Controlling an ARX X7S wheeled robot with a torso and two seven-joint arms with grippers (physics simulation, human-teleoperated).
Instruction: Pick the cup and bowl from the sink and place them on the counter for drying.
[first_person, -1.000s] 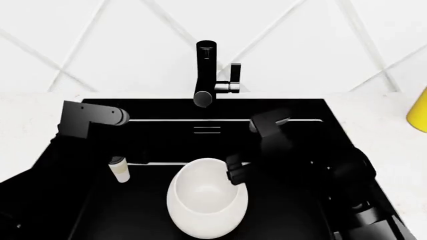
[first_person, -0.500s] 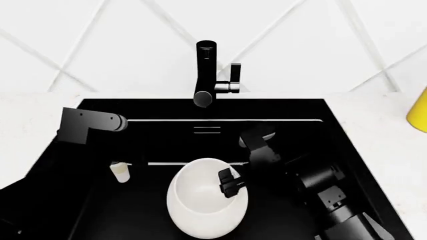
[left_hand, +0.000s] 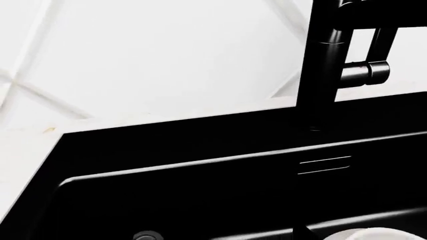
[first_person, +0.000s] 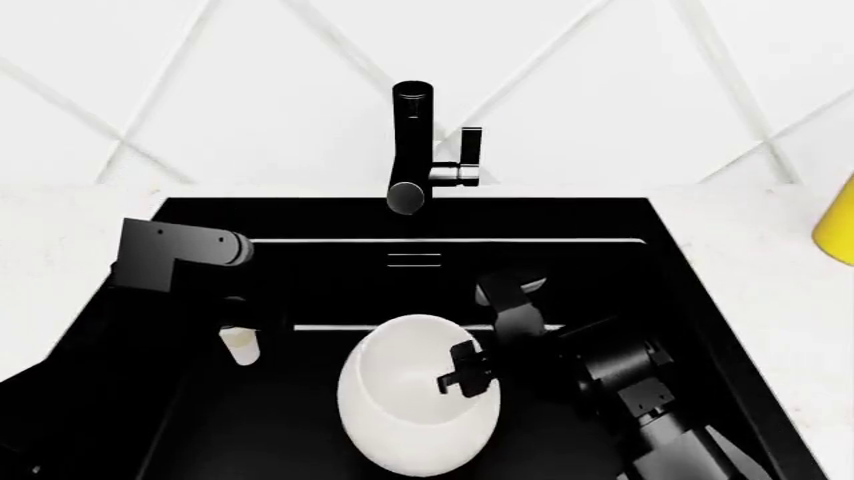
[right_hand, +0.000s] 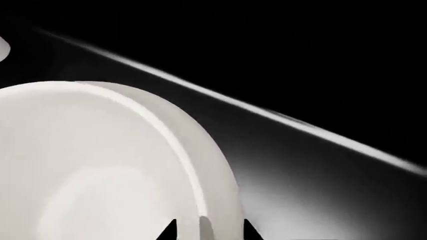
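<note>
Where fingers (right_hand: 167, 231) straddle it — bowl (right_hand: 100, 170) rim between them.

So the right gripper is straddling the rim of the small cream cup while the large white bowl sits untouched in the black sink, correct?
Not quite. The right gripper straddles the rim of the large white rounded bowl, not the cup: the right wrist view shows a fingertip on each side of the bowl's wall. The small cream-white cup stands apart, beside the left arm, in the matte black sink, as the head view shows.
</note>
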